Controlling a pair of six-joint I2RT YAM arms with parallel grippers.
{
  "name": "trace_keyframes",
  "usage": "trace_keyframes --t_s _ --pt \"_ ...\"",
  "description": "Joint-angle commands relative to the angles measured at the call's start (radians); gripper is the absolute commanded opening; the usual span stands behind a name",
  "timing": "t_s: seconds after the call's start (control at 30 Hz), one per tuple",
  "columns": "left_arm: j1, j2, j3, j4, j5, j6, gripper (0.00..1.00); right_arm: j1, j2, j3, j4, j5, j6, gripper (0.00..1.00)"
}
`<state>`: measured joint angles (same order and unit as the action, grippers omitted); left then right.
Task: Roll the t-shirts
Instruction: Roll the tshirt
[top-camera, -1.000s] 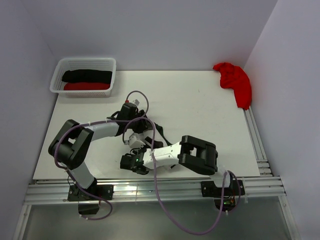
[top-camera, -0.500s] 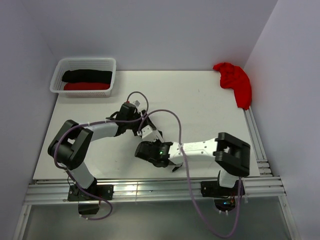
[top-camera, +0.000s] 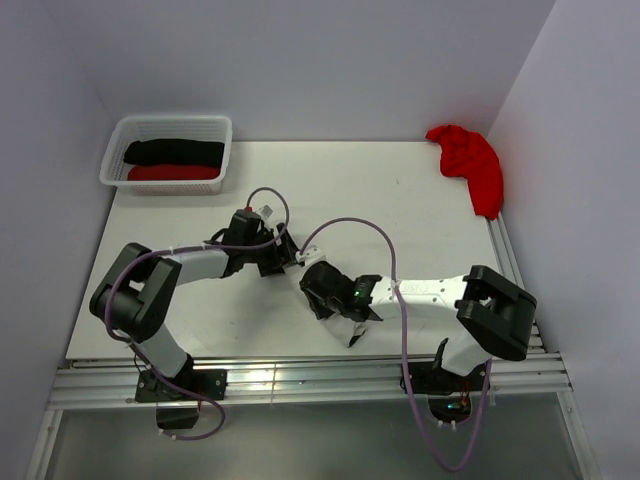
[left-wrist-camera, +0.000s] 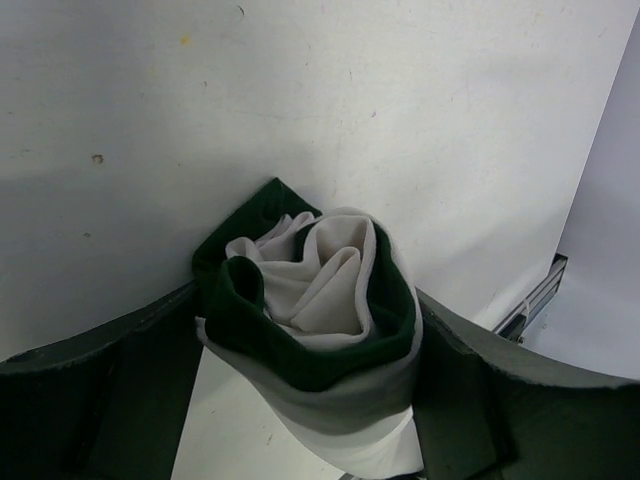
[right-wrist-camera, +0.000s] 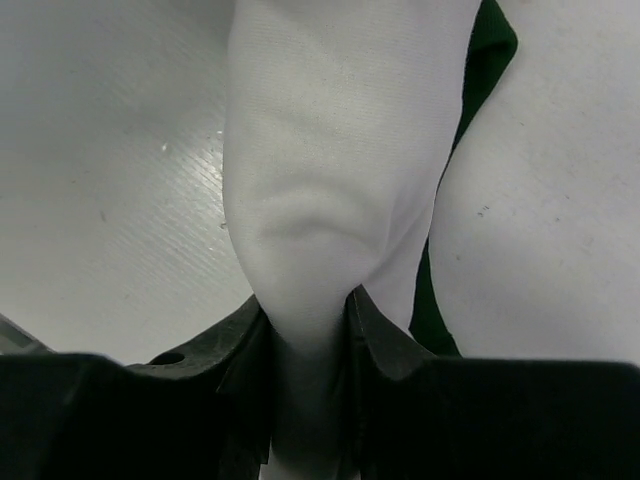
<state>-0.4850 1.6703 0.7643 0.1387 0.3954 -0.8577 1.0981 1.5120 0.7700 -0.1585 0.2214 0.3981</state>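
Observation:
The cream t-shirt with dark green trim is rolled into a bundle (left-wrist-camera: 318, 300) and lies between both grippers at the table's front middle. In the top view the arms mostly hide it. My left gripper (left-wrist-camera: 305, 345) is open around the end of the roll, one finger on each side; in the top view my left gripper (top-camera: 280, 257) faces right. My right gripper (right-wrist-camera: 308, 325) is shut on a fold of the cream cloth (right-wrist-camera: 330, 170); in the top view my right gripper (top-camera: 318, 287) sits right next to the left one. A plain red t-shirt (top-camera: 470, 162) lies crumpled at the back right corner.
A white mesh basket (top-camera: 116, 146) stands at the back left with a black roll (top-camera: 172, 151) and a red roll (top-camera: 172, 173) in it. A metal rail (top-camera: 512, 270) runs along the table's right edge. Grey walls close in the back and sides.
My right arm has swung its elbow from the middle to the right, and its gripper has stayed in nearly the same place. My left gripper has barely moved.

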Motion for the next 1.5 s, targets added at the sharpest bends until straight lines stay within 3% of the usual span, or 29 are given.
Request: trace_keyframes --t_s 0.0,0.43,0.53,0.6,0.87,1.1,1.47 --pt "0.006 -0.061 -0.019 -0.001 -0.006 0.054 0.8 -0.015 0.025 -0.02 0.042 -0.143 -0.002 0.0" --pt "0.042 -0.046 -0.017 -0.126 0.046 0.186 0.8 -0.024 0.031 -0.043 0.048 -0.185 -0.054 0.0" --pt "0.094 -0.078 -0.075 -0.05 0.114 0.187 0.85 -0.027 0.017 -0.051 0.039 -0.189 -0.056 0.0" --pt "0.111 -0.092 -0.079 -0.047 0.148 0.193 0.99 -0.026 0.013 -0.051 0.025 -0.194 -0.056 0.0" --pt "0.186 -0.173 -0.083 -0.068 0.177 0.212 1.0 -0.027 -0.012 -0.066 -0.024 -0.192 -0.018 0.0" --pt "0.197 -0.032 -0.011 -0.042 0.339 0.267 0.98 -0.026 -0.027 -0.069 -0.021 -0.211 -0.028 0.0" --pt "0.191 0.063 -0.023 0.027 0.384 0.25 0.96 -0.026 -0.021 -0.072 -0.013 -0.217 -0.031 0.0"
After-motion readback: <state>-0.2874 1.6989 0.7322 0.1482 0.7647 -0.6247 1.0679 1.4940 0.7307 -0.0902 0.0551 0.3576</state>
